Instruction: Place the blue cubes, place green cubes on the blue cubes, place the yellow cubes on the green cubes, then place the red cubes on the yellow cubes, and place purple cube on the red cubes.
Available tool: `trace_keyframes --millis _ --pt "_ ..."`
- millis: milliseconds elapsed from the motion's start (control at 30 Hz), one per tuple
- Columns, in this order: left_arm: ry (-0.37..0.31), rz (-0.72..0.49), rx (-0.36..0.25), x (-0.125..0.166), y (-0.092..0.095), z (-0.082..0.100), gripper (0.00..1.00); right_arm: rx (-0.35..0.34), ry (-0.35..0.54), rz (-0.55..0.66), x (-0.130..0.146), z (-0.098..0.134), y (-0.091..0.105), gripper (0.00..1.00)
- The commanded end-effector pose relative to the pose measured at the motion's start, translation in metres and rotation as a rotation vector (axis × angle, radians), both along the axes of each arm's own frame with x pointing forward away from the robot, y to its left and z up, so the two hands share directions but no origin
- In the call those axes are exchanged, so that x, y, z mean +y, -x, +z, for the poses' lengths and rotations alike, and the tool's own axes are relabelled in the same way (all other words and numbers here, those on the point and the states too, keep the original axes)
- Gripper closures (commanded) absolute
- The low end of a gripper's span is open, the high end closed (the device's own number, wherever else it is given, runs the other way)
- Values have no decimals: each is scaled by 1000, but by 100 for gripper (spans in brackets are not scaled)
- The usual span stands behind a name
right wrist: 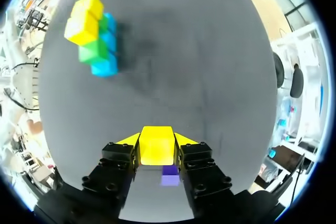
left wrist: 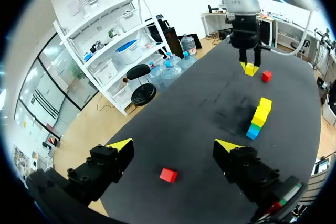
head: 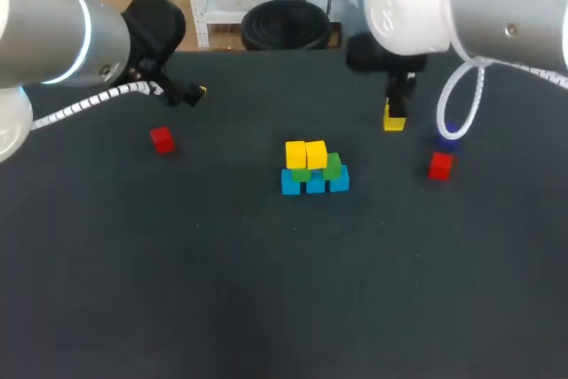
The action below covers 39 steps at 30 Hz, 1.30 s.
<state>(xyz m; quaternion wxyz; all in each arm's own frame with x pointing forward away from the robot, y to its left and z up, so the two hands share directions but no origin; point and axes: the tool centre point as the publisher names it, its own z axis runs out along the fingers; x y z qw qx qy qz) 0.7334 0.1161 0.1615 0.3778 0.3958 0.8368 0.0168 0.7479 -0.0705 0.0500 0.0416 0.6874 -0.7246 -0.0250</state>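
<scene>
I am on the yellow layer. My right jaws are pinching a yellow cube [right wrist: 156, 144] from two sides, out to the right of the stack [head: 315, 170] and a little behind it. I cannot tell whether it is clear of the bench [head: 266, 290].

The stack sits mid-bench. It has a row of blue cubes [head: 315, 185] at the bottom, green ones on them, and two yellow cubes [head: 295, 153] side by side on top. The green cube [head: 334, 164] at the stack's right end looks bare on top, so I judge that is where my yellow cube belongs.

The next move calls for carrying it over to the stack and bringing it down square onto that green cube, snug beside the nearer yellow one. I should spread the jaws only once it sits flat. A sideways nudge could push over the cubes already in place.

My left jaws are spread wide and hold nothing. They hang over a red cube [left wrist: 168, 174] well to the left of the stack. A second red cube [head: 440, 166] lies right of the stack. The purple cube [right wrist: 169, 176] lies just behind it, close under my right jaws. All three are for the later layers.
</scene>
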Motion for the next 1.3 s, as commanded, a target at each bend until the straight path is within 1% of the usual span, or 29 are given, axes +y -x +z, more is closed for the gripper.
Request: trace_keyframes --millis 33,200,333,500,700,900,1300 --pt "2 -3 1 1 -1 0 0 -39 -4 6 5 16 27 100" --pt "2 -3 1 1 -1 0 0 -34 -12 -6 17 23 46 100" --pt "2 -3 1 1 -1 0 0 -24 -30 4 37 25 67 100" --pt "2 -3 1 1 -1 0 0 -28 -32 4 46 27 79 100" --pt "2 -3 1 1 -1 0 0 -27 -29 32 55 29 82 100" --pt "2 -3 1 1 -1 0 0 -29 -24 48 63 27 79 100" --pt "2 -3 1 1 -1 0 0 -31 2 69 79 15 74 100"
